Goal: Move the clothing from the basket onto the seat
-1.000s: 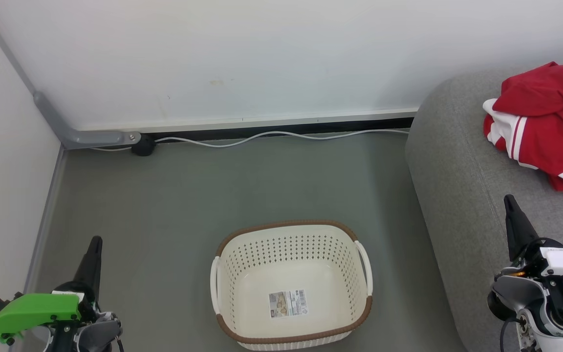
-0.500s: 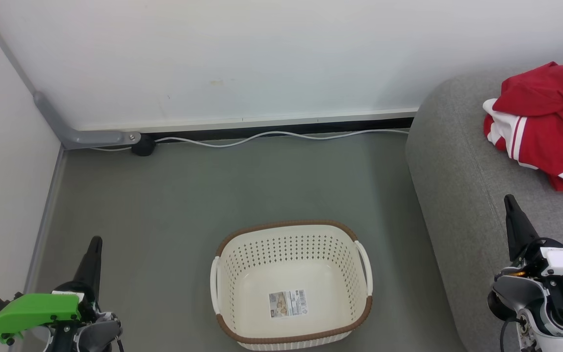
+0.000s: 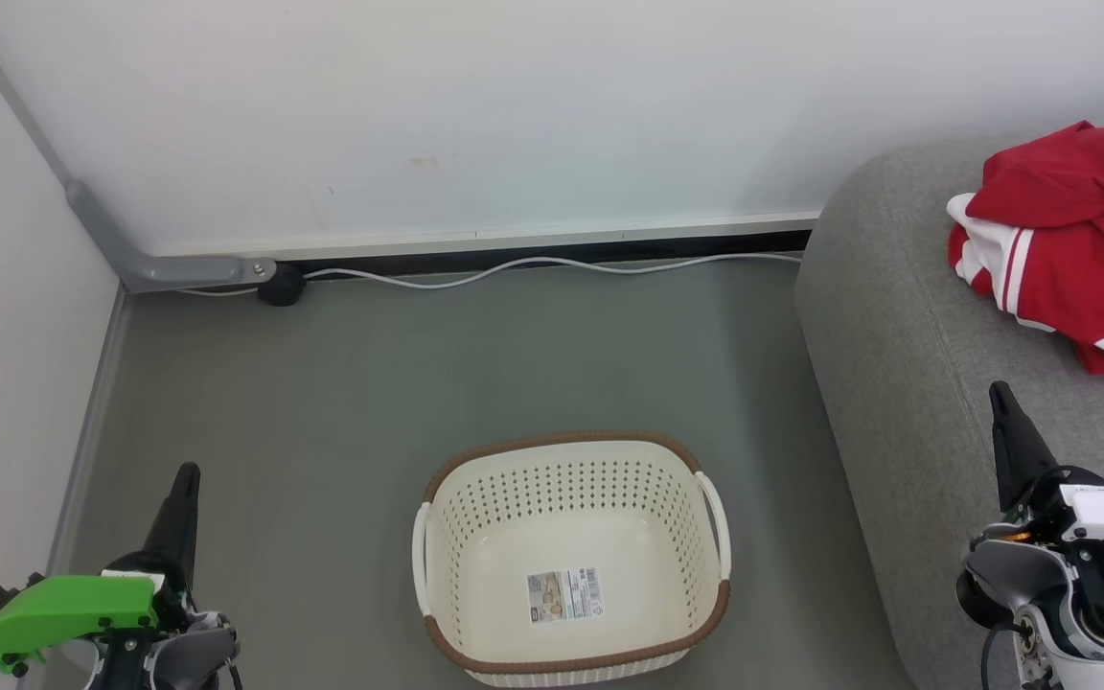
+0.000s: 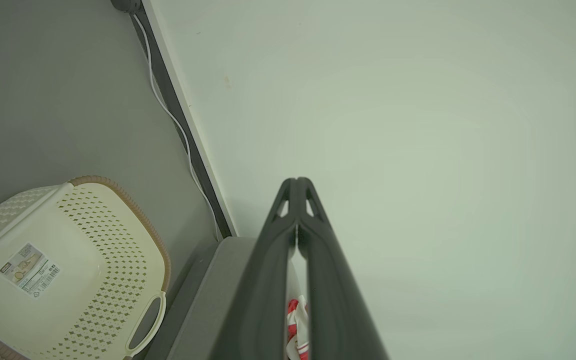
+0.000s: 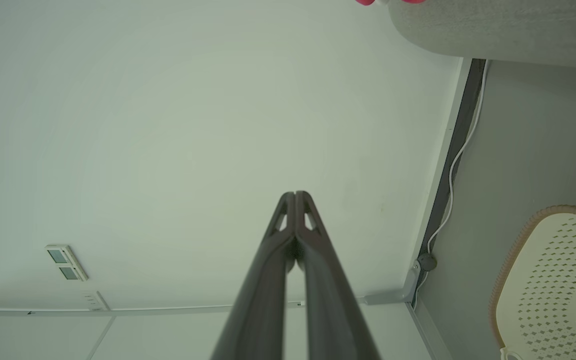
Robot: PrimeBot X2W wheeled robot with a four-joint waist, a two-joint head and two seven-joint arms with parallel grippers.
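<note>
Head view: clothing (image 3: 1074, 254) on seat (image 3: 897, 383)

Nothing in the head view has visibly changed over the last second. My left gripper (image 3: 187, 476), at the lower left of the frame, and my right gripper (image 3: 997, 393), at the lower right, sit at the same spots as before, with their jaws pressed together as they were. The basket (image 3: 562, 439) at the lower centre, the clothing (image 3: 1079, 249) at the upper right and the seat (image 3: 897, 335) under it have not shifted. The framing is the same too.
</note>
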